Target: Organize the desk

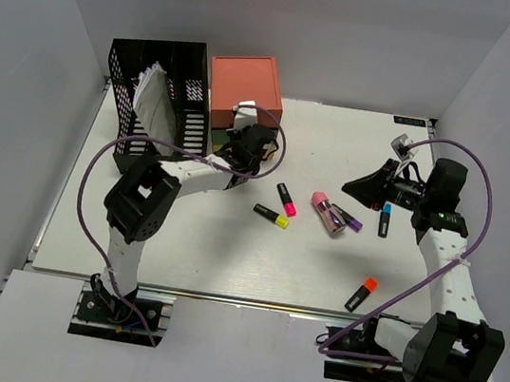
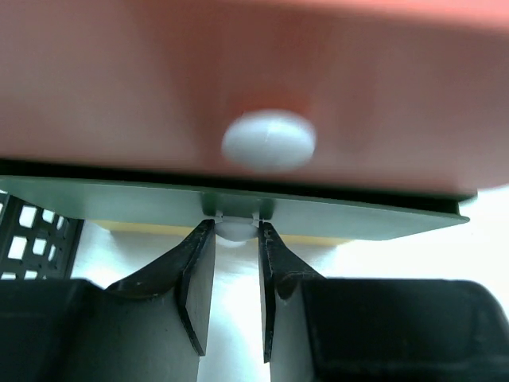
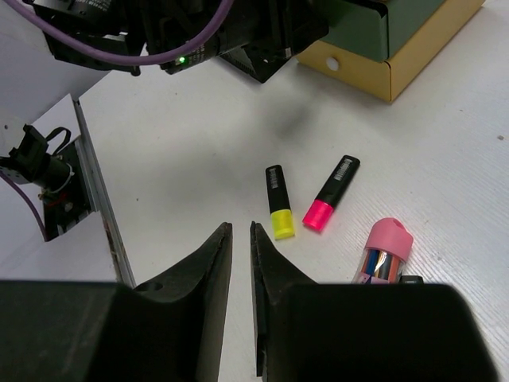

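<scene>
The white desk [image 1: 179, 247] carries a small drawer unit [image 1: 246, 89] at the back. My left gripper [image 2: 236, 224] reaches up to its front, and the jaws press both sides of the green drawer's white knob [image 2: 235, 231]. Above it is the coral drawer [image 2: 238, 79] with its own knob [image 2: 268, 142]. From above, the left gripper [image 1: 244, 138] sits against the unit. My right gripper [image 3: 237, 227] hovers over the bare desk [image 3: 199, 159], jaws a narrow gap apart and holding nothing. From above, that right gripper [image 1: 349, 188] is right of centre.
A black mesh rack [image 1: 159, 95] with papers stands left of the unit. Loose on the desk are a yellow highlighter [image 1: 270, 215], a pink one [image 1: 286, 199], a pink-capped pen tube [image 1: 327, 211], a purple marker [image 1: 347, 218], a blue one [image 1: 384, 219] and an orange one [image 1: 362, 293].
</scene>
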`<control>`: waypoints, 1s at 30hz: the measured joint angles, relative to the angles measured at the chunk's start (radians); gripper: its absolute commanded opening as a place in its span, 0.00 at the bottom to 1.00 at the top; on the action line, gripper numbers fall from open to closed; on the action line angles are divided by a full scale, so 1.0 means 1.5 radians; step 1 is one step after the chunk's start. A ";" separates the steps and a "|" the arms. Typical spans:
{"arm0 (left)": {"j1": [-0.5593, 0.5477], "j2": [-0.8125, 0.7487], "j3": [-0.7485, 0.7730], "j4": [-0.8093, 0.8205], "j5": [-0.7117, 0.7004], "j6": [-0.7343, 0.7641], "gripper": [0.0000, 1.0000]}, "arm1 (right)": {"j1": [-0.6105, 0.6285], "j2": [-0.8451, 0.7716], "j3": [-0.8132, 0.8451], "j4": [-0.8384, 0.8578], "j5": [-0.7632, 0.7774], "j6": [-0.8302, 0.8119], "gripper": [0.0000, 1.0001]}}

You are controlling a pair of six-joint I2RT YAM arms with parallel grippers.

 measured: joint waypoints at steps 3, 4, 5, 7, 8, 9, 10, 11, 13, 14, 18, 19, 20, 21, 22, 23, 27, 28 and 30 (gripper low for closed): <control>-0.004 -0.037 -0.056 0.028 0.023 -0.012 0.00 | -0.002 0.000 -0.006 0.003 -0.001 0.000 0.21; -0.006 -0.049 -0.075 0.036 0.030 -0.016 0.00 | -0.002 0.000 -0.008 0.003 -0.001 0.000 0.21; -0.008 -0.060 -0.092 0.042 0.036 -0.019 0.00 | -0.003 0.000 -0.009 0.003 -0.001 0.000 0.21; -0.013 -0.081 -0.120 0.052 0.049 -0.025 0.00 | -0.004 0.000 -0.010 0.003 0.000 0.000 0.22; -0.016 -0.091 -0.134 0.055 0.055 -0.027 0.00 | -0.004 0.000 -0.010 0.003 0.000 0.000 0.22; -0.018 -0.099 -0.144 0.057 0.060 -0.028 0.00 | -0.004 0.000 -0.010 0.003 0.001 -0.001 0.22; -0.021 -0.107 -0.154 0.057 0.065 -0.029 0.00 | -0.004 0.000 -0.010 0.003 0.002 -0.001 0.22; -0.023 -0.115 -0.163 0.058 0.070 -0.030 0.00 | -0.004 0.000 -0.010 0.003 0.002 -0.002 0.23; -0.028 -0.128 -0.178 0.060 0.077 -0.031 0.00 | -0.004 0.000 -0.010 0.003 0.004 -0.006 0.27; -0.030 -0.133 -0.184 0.060 0.080 -0.031 0.00 | -0.004 0.001 -0.010 0.002 0.005 -0.009 0.29; -0.039 -0.148 -0.200 0.060 0.089 -0.030 0.40 | -0.004 0.013 -0.010 -0.009 0.008 -0.031 0.41; -0.039 -0.151 -0.203 0.059 0.091 -0.030 0.59 | -0.004 0.018 -0.010 -0.017 0.009 -0.038 0.46; -0.039 -0.153 -0.205 0.057 0.097 -0.031 0.67 | -0.004 0.026 -0.007 -0.031 0.008 -0.049 0.57; -0.039 -0.157 -0.207 0.054 0.106 -0.026 0.72 | -0.004 0.034 -0.004 -0.042 0.009 -0.056 0.62; -0.041 -0.161 -0.211 0.054 0.111 -0.026 0.75 | -0.003 0.043 0.002 -0.056 0.009 -0.069 0.65; -0.043 -0.167 -0.215 0.054 0.119 -0.024 0.82 | -0.003 0.053 0.009 -0.072 0.010 -0.081 0.67; -0.046 -0.207 -0.238 0.046 0.152 -0.012 0.85 | 0.007 0.069 0.027 -0.112 0.046 -0.112 0.68; -0.046 -0.220 -0.244 0.044 0.162 -0.007 0.85 | 0.012 0.069 0.029 -0.117 0.065 -0.119 0.68; -0.045 -0.255 -0.260 0.047 0.186 0.003 0.84 | 0.028 0.069 0.029 -0.125 0.107 -0.131 0.58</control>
